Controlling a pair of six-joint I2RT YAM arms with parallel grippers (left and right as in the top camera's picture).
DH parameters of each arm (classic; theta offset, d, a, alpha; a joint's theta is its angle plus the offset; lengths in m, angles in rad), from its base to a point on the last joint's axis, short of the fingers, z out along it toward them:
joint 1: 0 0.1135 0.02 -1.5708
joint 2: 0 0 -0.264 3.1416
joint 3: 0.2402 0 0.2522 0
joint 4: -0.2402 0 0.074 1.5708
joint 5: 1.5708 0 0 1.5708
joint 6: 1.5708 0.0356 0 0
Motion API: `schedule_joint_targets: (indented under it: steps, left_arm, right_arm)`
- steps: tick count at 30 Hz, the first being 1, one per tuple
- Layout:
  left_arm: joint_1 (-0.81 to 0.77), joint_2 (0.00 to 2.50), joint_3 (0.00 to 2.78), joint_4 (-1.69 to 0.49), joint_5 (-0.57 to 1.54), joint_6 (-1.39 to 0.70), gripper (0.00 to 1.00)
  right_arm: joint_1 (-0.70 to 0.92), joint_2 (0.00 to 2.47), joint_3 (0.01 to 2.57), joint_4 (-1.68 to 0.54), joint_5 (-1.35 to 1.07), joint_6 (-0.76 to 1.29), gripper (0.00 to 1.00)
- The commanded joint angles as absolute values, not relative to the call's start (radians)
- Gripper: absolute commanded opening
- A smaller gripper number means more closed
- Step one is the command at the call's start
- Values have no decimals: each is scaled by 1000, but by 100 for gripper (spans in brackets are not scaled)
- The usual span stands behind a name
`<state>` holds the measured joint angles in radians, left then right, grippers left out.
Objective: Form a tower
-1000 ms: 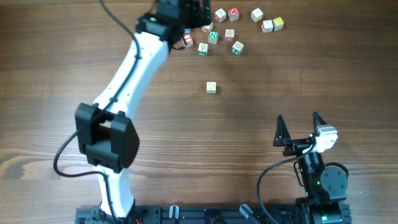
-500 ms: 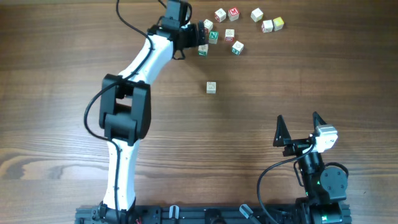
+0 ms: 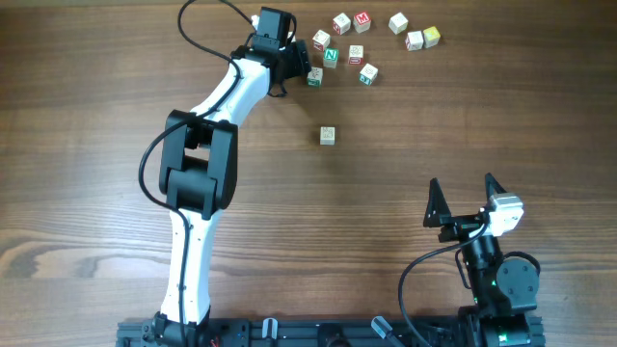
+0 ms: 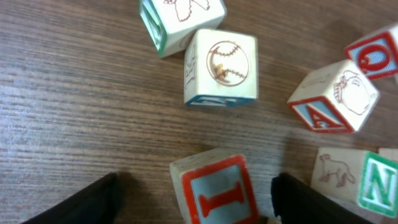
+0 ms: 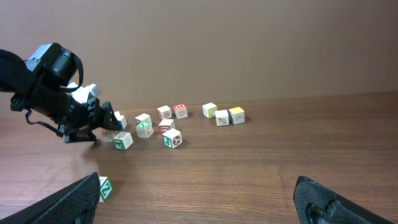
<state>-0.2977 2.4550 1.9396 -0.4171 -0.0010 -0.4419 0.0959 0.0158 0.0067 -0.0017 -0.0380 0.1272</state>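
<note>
The left hand (image 4: 196, 198) was spread at the far cluster of loose cubes, with 1 finger on each side of a cube with a red I (image 4: 214, 186). A gap showed at both sides, so nothing was grasped. A baseball cube (image 4: 222, 67) lay just beyond. A single cube (image 3: 328, 135) stood alone mid-worktop (image 3: 96, 145), well apart from that cluster. The right hand (image 3: 462, 188) hung released and empty near the front edge.
</note>
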Motion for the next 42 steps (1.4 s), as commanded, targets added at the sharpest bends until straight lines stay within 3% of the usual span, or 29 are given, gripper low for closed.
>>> schedule_joint_targets:
  steps: [1, 8, 13, 17, 21, 29, 42]
  left_arm:
    - [-290, 2502, 1944, -423, -21, -461, 54]
    - [-290, 2502, 1944, -439, -22, -452, 44]
    - [-290, 2469, 1944, -505, -80, -421, 29]
    - [-290, 2396, 1944, -562, -86, -316, 32]
    - [-291, 2275, 1944, -655, -118, -318, 25]
    - [-372, 2061, 1944, -884, -113, -318, 24]
    - [-589, 2063, 1823, -1003, -113, -424, 26]
  right_arm:
    - [102, 16, 6, 1, -51, 124, 100]
    - [102, 16, 6, 1, -51, 124, 100]
    - [102, 16, 6, 1, -51, 124, 100]
    - [102, 16, 6, 1, -51, 124, 100]
    - [102, 16, 6, 1, -51, 124, 100]
    - [102, 16, 6, 1, -51, 124, 100]
    - [102, 16, 6, 1, -51, 124, 100]
